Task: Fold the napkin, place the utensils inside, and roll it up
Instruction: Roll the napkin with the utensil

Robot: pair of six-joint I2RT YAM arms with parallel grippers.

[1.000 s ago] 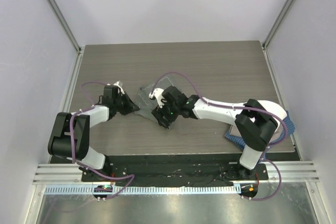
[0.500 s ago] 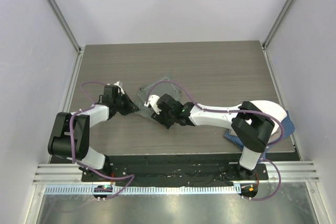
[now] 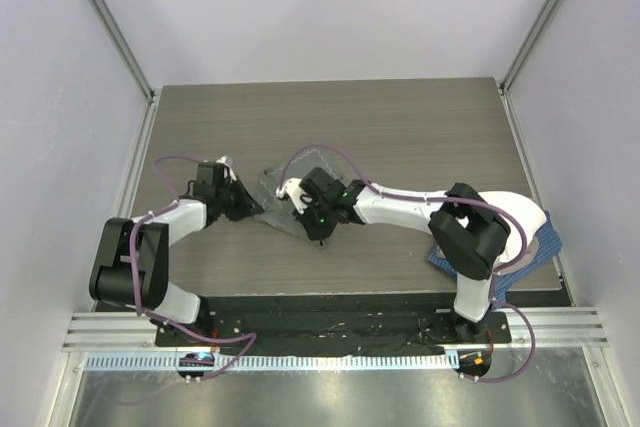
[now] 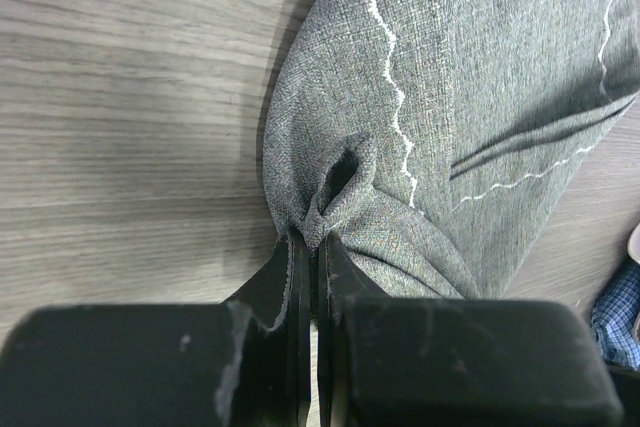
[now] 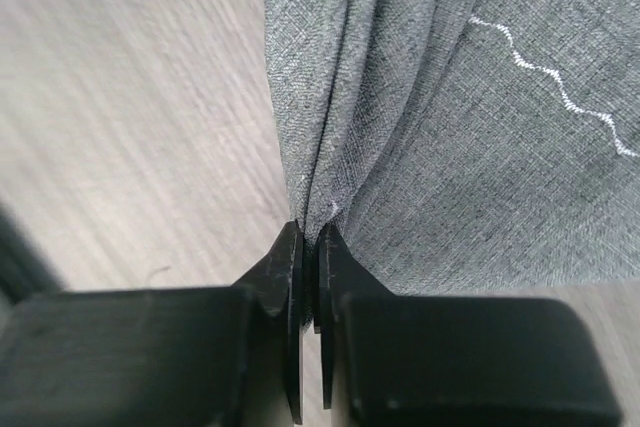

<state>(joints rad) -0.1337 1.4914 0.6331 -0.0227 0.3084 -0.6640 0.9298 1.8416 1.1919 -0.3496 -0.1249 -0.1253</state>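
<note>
In top view the napkin (image 3: 272, 183), at mid table (image 3: 400, 117), is partly covered by right gripper, w/ left gripper (image 3: 250, 208) at its left corner; grips can't be made out there. Per wrist views, a bunched fold is clamped by the left, gathered pleats by the right. Cloth is seen grey-green, crumpled, w/ pale wavy stitching.
</note>
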